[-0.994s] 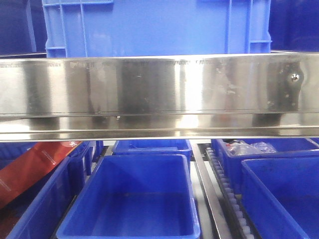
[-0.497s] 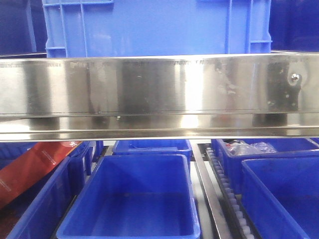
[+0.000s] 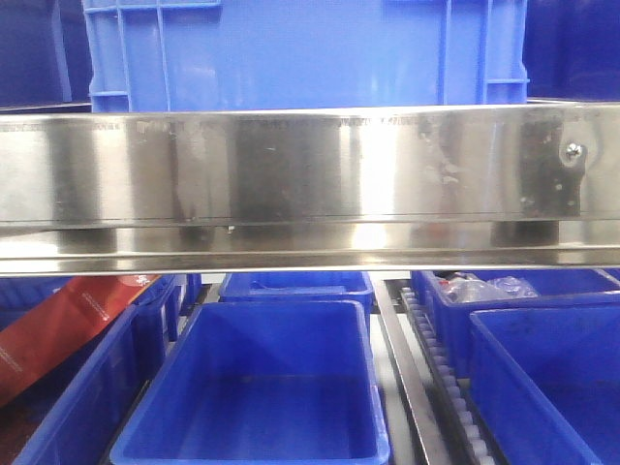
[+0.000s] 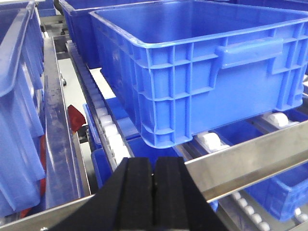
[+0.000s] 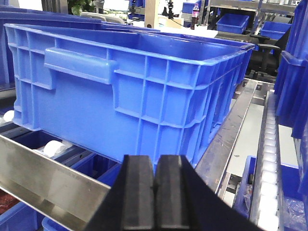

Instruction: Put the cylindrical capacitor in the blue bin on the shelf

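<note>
Front view: between the earlier frames and this one, only the reflections on the shelf's front rail (image 3: 310, 174) shift a little; bins and rail sit where they were. We read that as small motion on the robot's side of the mirror-like steel, with nothing yet arriving at any bin.

Left gripper (image 4: 154, 192): black pads pressed together, no gap, nothing between them. Right gripper (image 5: 155, 192): the same, pads closed flat on each other, empty. Both hang low in front of the rail, facing the large blue bin (image 5: 130, 86) on the upper level.

The cylindrical capacitor is not in any view. It is not in either claw and not in the bins we can see into. We judge the pick is not yet done, so the task is at an early stage.

Edges and room:
- The rail runs straight across in front of both grippers; any reach toward the upper bin must clear it.
- Upper bin wall stands tall just behind the rail, rim below camera height in both wrist views.
- Roller tracks (image 4: 113, 139) flank the bin; narrow lanes, little side room.
- Lower-level open bin (image 3: 257, 387) has a wide empty mouth below the rail, easiest entry.
- A red strip (image 3: 58, 329) lies in the lower left bin.
</note>
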Robot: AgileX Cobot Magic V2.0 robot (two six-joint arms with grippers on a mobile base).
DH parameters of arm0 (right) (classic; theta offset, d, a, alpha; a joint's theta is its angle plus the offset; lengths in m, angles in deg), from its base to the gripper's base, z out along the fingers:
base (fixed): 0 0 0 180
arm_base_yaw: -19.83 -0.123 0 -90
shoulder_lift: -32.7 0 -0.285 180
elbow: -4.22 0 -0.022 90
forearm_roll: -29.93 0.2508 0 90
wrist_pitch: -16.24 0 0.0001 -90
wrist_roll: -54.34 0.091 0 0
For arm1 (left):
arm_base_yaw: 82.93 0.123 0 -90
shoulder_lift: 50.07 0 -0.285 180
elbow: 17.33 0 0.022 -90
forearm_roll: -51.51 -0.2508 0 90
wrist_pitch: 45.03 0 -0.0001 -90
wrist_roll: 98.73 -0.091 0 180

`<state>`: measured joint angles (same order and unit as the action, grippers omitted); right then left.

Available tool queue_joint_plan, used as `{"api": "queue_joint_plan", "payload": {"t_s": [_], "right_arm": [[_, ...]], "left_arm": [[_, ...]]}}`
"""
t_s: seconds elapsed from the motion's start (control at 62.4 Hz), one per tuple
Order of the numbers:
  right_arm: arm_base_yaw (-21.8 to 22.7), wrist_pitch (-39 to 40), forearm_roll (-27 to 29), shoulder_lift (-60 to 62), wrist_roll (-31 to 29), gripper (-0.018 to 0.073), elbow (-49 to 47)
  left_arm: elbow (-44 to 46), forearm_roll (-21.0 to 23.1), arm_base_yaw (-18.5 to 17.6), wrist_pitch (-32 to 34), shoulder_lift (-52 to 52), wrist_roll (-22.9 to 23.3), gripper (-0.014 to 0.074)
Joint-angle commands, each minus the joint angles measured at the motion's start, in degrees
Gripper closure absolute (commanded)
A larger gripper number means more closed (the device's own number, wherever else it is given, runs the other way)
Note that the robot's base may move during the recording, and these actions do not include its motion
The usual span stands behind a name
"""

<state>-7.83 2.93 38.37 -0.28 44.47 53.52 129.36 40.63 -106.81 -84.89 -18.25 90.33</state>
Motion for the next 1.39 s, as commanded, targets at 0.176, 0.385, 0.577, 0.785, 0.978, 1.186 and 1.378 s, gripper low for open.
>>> {"api": "queue_joint_plan", "payload": {"t_s": [0.176, 0.385, 0.577, 0.785, 0.978, 1.186, 1.378], "right_arm": [[0.0, 1.8, -0.3, 0.3, -0.1, 0.0722, 0.0], [0.0, 1.8, -0.3, 0.3, -0.1, 0.0722, 0.0], [0.0, 1.8, -0.3, 0.3, -0.1, 0.0722, 0.0], [0.0, 1.8, -0.3, 0.3, -0.1, 0.0722, 0.0], [0.0, 1.8, -0.3, 0.3, -0.1, 0.0722, 0.0], [0.0, 1.8, -0.3, 0.3, -0.1, 0.0722, 0.0], [0.0, 1.8, -0.3, 0.3, -0.1, 0.0722, 0.0]], "left_arm": [[-10.2, 7.8, 14.7, 16.3, -5.0, -10.2, 0.0707], [-25.1, 10.4, 23.9, 25.8, -14.4, -12.1, 0.0707], [-37.0, 12.0, 26.5, 30.2, -23.0, -12.1, 0.0707], [-43.9, 13.9, 28.3, 37.7, -24.0, -12.1, 0.0707], [-43.9, 13.9, 28.3, 38.7, -24.0, -12.1, 0.0707], [-43.9, 13.9, 28.3, 40.5, -24.0, -12.1, 0.0707], [-43.9, 13.9, 28.3, 40.5, -24.0, -12.1, 0.0707]]}}
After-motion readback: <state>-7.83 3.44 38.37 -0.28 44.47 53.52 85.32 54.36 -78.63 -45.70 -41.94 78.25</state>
